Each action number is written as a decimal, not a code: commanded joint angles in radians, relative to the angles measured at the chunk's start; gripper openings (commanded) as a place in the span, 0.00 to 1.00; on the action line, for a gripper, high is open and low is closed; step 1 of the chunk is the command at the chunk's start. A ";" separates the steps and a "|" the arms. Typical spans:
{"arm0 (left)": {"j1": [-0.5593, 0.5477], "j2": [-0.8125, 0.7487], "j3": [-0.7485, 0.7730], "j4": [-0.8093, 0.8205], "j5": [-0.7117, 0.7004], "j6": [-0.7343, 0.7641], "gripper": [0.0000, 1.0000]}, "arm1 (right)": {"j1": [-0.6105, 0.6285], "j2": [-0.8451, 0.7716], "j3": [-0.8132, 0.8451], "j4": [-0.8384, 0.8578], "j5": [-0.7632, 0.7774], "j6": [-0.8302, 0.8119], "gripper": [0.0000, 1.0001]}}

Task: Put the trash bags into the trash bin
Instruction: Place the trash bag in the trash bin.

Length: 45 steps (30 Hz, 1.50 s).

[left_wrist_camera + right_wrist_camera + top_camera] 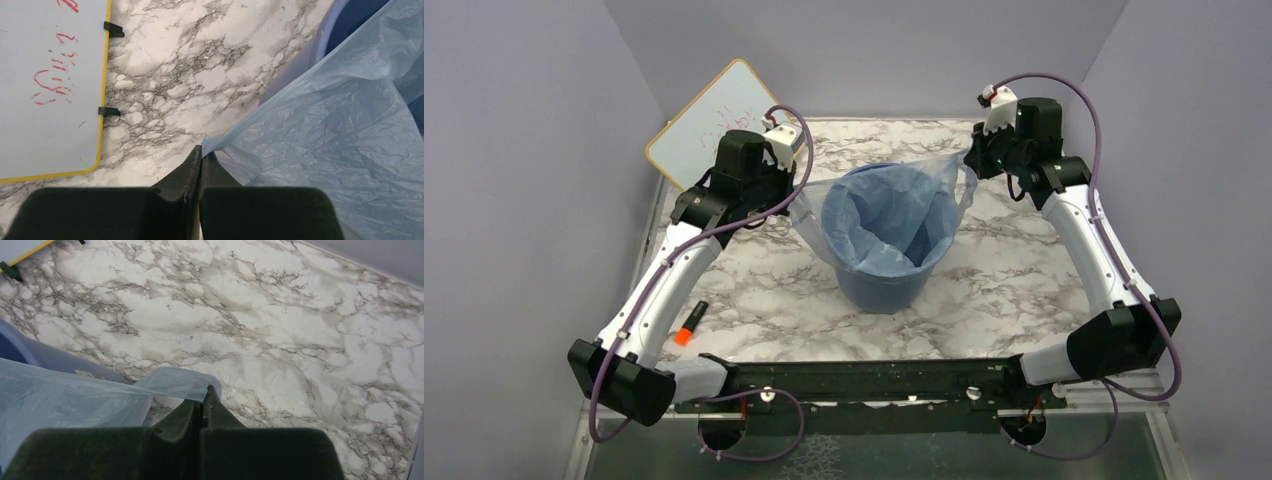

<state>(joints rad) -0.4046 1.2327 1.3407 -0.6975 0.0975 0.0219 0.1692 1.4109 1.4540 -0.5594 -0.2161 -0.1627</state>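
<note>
Both arms reach forward with elbows out, flanking bin [874, 285]. Left gripper [201, 154] is pinched shut on bag [886, 215] edge left of bin; right gripper [205, 396] clamps the opposite edge right of bin. Bag body hangs inside bin, mouth stretched above rim; judged nearly done, corners left to release.

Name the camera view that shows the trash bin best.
Top external: the whole trash bin shows, rim to base, trash bag draped in it. The left wrist view catches only a strip of its wall behind the bag; the right wrist view only a sliver at the left edge.
</note>
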 commanded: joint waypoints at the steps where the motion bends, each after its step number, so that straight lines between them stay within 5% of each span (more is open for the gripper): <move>1: 0.048 0.041 0.008 0.039 0.082 0.000 0.00 | -0.006 0.048 0.015 0.042 0.062 0.068 0.01; 12: 0.068 0.037 -0.181 0.196 0.181 -0.077 0.00 | -0.007 0.130 -0.085 0.008 -0.064 0.108 0.07; 27: 0.083 0.079 -0.186 0.324 0.273 -0.121 0.00 | -0.007 0.145 -0.181 0.039 -0.233 0.142 0.09; 40: 0.096 0.099 -0.357 0.441 0.345 -0.239 0.00 | -0.006 0.098 -0.293 0.089 -0.238 0.210 0.15; 45: 0.103 0.064 -0.376 0.431 0.326 -0.236 0.00 | -0.007 0.030 -0.299 0.107 -0.134 0.255 0.43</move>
<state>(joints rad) -0.3138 1.3457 0.9798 -0.3035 0.4194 -0.2016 0.1680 1.5288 1.1603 -0.5098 -0.4301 0.0452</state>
